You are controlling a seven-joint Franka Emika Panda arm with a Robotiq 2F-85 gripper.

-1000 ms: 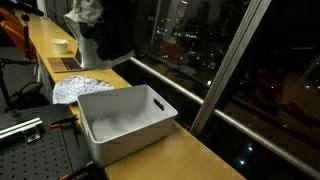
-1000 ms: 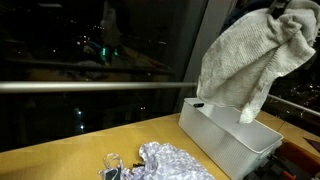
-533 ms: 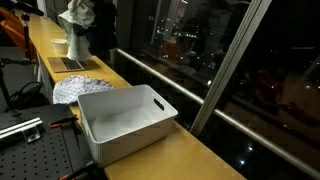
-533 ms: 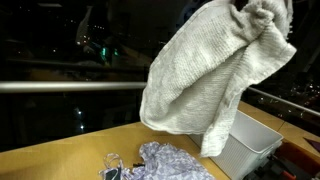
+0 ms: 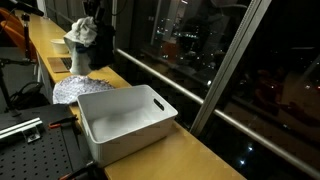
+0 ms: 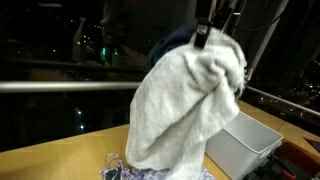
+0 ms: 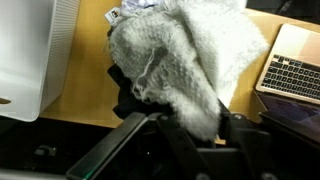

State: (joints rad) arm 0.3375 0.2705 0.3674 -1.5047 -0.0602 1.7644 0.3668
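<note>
Exterior view, black robot gripper (image 6: 212, 38) clutching grey knitted towel (image 6: 185, 110), folds hanging just beside white rectangular plastic bin (image 6: 247, 148)

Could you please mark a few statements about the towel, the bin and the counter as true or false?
1. The white bin has nothing in it. True.
2. The knitted towel lies inside the bin. False: it hangs from the gripper, beside the bin.
3. A patterned cloth lies on the wooden counter. True.
4. A laptop sits in the bin. False: it rests open on the counter.
</note>
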